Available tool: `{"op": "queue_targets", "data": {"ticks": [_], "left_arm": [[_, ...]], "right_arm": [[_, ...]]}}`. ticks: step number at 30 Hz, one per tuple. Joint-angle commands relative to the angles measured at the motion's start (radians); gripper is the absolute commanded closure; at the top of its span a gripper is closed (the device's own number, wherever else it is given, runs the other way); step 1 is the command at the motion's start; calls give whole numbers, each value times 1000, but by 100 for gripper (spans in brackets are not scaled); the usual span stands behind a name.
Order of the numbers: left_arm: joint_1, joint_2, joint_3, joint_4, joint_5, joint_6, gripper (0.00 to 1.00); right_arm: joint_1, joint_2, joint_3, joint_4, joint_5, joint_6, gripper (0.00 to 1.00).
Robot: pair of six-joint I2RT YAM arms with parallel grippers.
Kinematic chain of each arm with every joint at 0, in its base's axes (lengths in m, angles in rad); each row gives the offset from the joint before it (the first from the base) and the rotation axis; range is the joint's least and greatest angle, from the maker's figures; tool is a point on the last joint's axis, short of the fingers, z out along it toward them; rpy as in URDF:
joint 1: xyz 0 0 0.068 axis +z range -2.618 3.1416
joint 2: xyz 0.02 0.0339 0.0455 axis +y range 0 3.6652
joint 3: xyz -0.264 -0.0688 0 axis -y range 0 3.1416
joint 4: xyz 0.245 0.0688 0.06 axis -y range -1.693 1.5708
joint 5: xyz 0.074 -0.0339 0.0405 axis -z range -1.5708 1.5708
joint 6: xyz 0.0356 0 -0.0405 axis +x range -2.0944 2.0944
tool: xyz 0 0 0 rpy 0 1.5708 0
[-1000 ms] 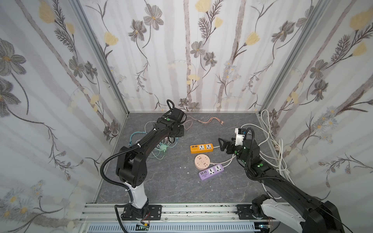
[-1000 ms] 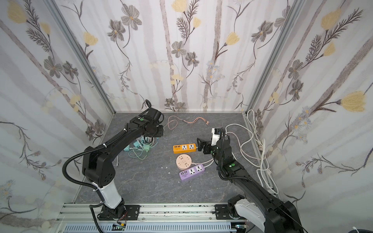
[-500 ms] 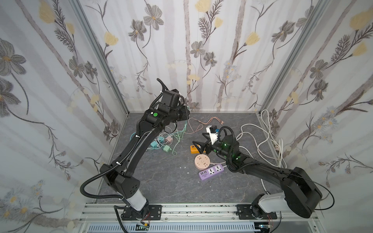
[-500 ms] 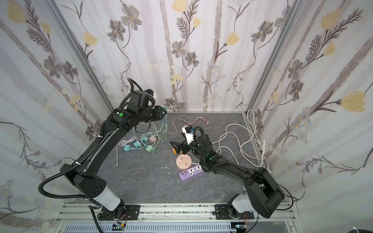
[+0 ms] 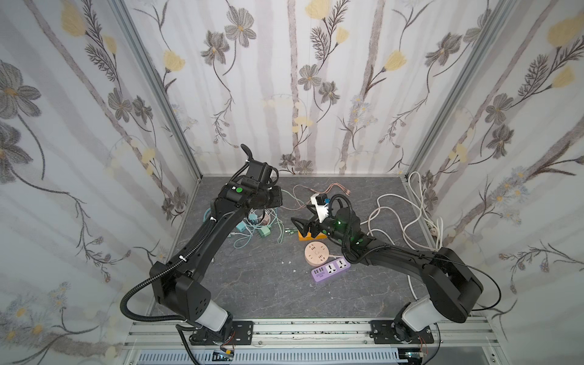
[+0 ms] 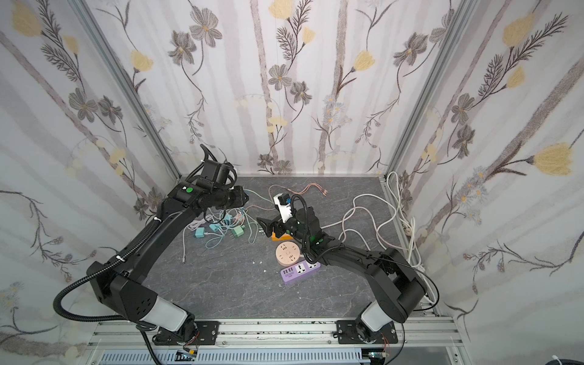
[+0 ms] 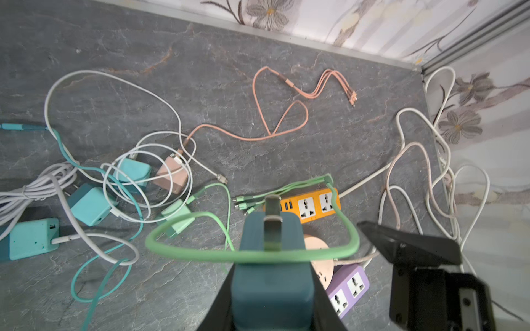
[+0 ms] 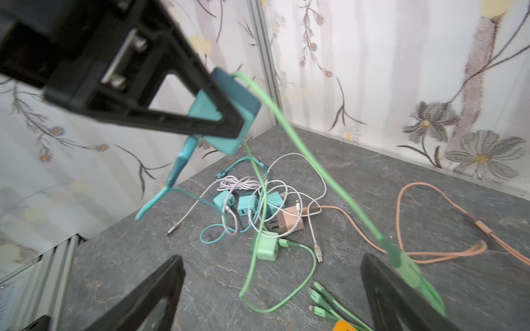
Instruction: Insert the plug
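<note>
— Where's the dark teal plastic charger plug (image 7: 271,275)?
— Aloft, clenched in the left gripper (image 7: 272,312), a pale green cable (image 7: 200,253) slung across it.
— Right gripper (image 8: 272,275)?
— Jaws spread wide, empty, over the orange plastic power strip (image 7: 311,206).

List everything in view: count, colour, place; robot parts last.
orange power strip: 1, orange, mid-table beneath the right pincer
purple power strip: 1, purple, nearer the front
round socket: 1, peach, between the two strips
held charger: 1, dark teal, in the left pincer
loose chargers: 5, three teal, one mint, one pink, tangled on the table's left half
salmon cable: 1, salmon, at the back
green cable: 1, green, draped over the held charger
teal cable: 1, teal, hanging below the held charger
white cords: count unclear, white, tangle and right side
table: 1, dark grey
left pincer: black, shut on the held charger
right pincer: black, open
</note>
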Motion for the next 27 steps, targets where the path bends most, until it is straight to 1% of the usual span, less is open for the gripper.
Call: {"op": "queue_targets", "data": {"ticks": [1, 4, 5, 6, 7, 8, 9, 11, 13, 15, 16, 18, 20, 23, 25, 27], "left_arm": [[7, -48, -65, 0, 113, 74, 100], [20, -87, -108, 5, 138, 74, 100], [23, -97, -108, 12, 151, 73, 100], [26, -109, -144, 21, 168, 73, 100], [28, -118, -152, 25, 181, 75, 100], [31, -123, -156, 24, 188, 78, 100], [33, -127, -160, 19, 195, 83, 100], [40, -135, -169, 11, 206, 94, 100], [54, -148, -183, -9, 212, 113, 100], [70, -174, -208, -23, 218, 138, 100], [76, -194, -226, -27, 229, 155, 100], [86, -235, -266, -28, 254, 185, 100], [94, -286, -306, -25, 260, 206, 100], [119, -371, -354, -7, 181, 193, 100], [164, -418, -367, 1, 117, 163, 100], [221, -446, -359, -2, 103, 136, 100]], "right_arm": [[-8, 28, 45, -63, 27, -112, 3], [-8, 70, 137, -189, 23, -259, 2], [-8, 86, 170, -225, 35, -289, 2], [-9, 106, 204, -256, 51, -325, 2], [-9, 125, 240, -288, 65, -359, 3], [-10, 142, 275, -317, 73, -381, 7], [-14, 162, 317, -353, 65, -399, 16], [-29, 189, 386, -381, 25, -385, 39], [-49, 212, 454, -373, -21, -319, 69], [-73, 242, 541, -390, -59, -252, 91], [-84, 264, 588, -404, -68, -224, 97], [-105, 320, 703, -448, -74, -169, 100], [-119, 390, 831, -508, -69, -125, 100], [-121, 519, 1044, -603, -48, -100, 100], [-121, 608, 1190, -661, -27, -61, 99], [-120, 690, 1318, -699, 7, -21, 98]]}}
